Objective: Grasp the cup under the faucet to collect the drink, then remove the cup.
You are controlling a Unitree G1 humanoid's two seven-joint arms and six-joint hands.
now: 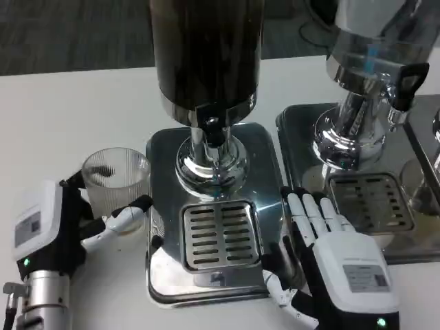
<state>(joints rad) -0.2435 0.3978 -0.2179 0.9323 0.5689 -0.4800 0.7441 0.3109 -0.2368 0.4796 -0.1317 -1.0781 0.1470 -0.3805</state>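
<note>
Ribbed glass cup gripped by left hand, right hand flat, fingers spread, empty

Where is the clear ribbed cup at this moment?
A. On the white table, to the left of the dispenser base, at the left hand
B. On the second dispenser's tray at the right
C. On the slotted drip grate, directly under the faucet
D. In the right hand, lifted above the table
A: the cup stands on the white table left of the dispenser base, with the left hand around it, not on the drip grate.
</note>
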